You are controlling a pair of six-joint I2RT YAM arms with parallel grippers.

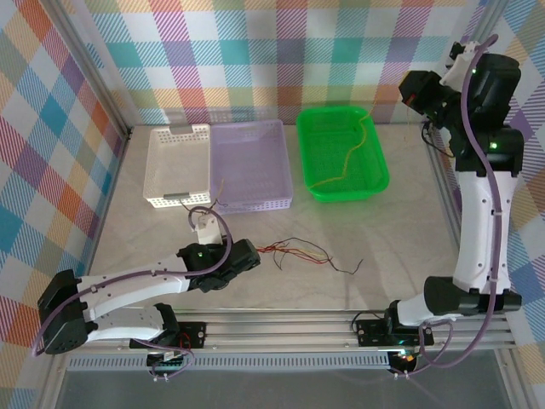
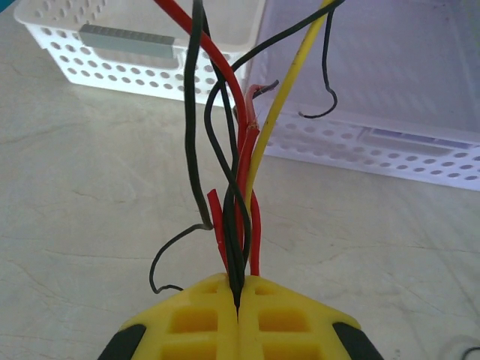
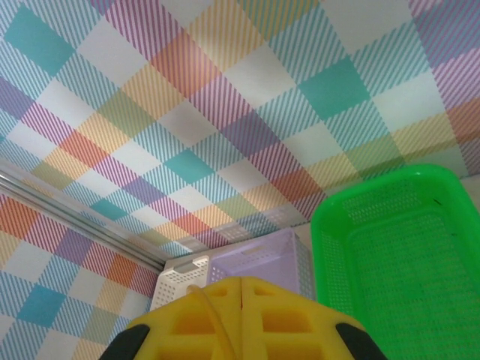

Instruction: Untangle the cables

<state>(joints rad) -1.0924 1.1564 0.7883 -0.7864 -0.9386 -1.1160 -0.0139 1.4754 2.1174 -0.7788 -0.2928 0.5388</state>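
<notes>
My L gripper (image 2: 237, 296) jaws are clamped on a bunch of thin red, black, yellow wire cables (image 2: 241, 142). R gripper (image 3: 241, 289) jaws are closed, near a green plastic mesh tray (image 3: 397, 247).

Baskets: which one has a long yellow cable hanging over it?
The green basket, rightmost of the three; the yellow cable hangs over it from the R gripper.

Bright even light, soft shadows, mild blur
</notes>
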